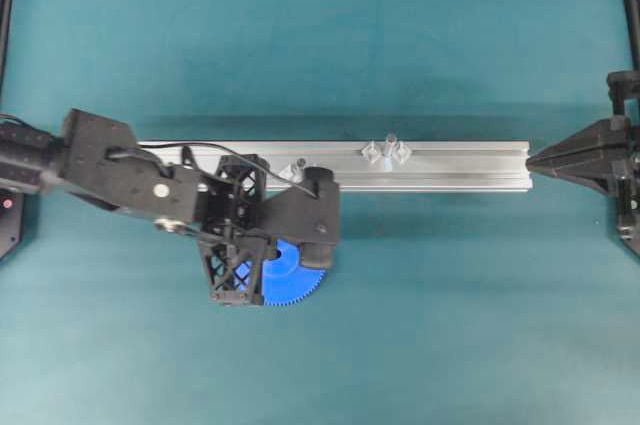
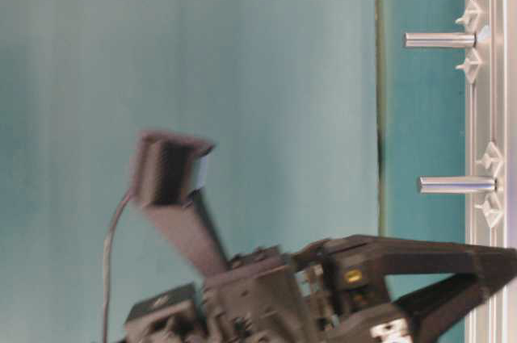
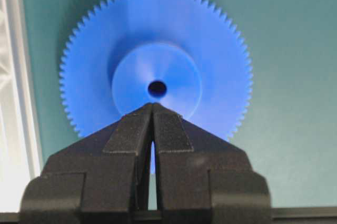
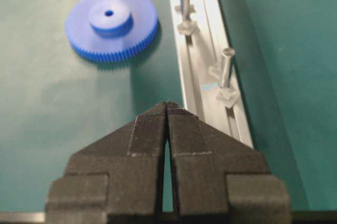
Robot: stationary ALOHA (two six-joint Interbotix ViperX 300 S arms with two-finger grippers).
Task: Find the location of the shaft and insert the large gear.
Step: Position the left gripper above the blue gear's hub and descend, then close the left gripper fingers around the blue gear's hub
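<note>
We see both grippers closed and empty — the left gripper (image 3: 152,109) above the large gear (image 3: 156,66), beside the rail (image 1: 450,167) carrying the shaft (image 1: 390,148).

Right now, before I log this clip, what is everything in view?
table mat: one, teal, under everything.
rail: one, silver aluminium, lying across the middle of the mat.
metal pins: two, silver, standing on the rail; the other is beside the left arm.
clear pieces: four, see-through, two flanking each pin.
large gear: one, bright blue, flat on the mat beside the rail.
left gripper: one, black, shut, empty, tips at the gear.
right gripper: one, black, shut, empty, at the rail's right end.
</note>
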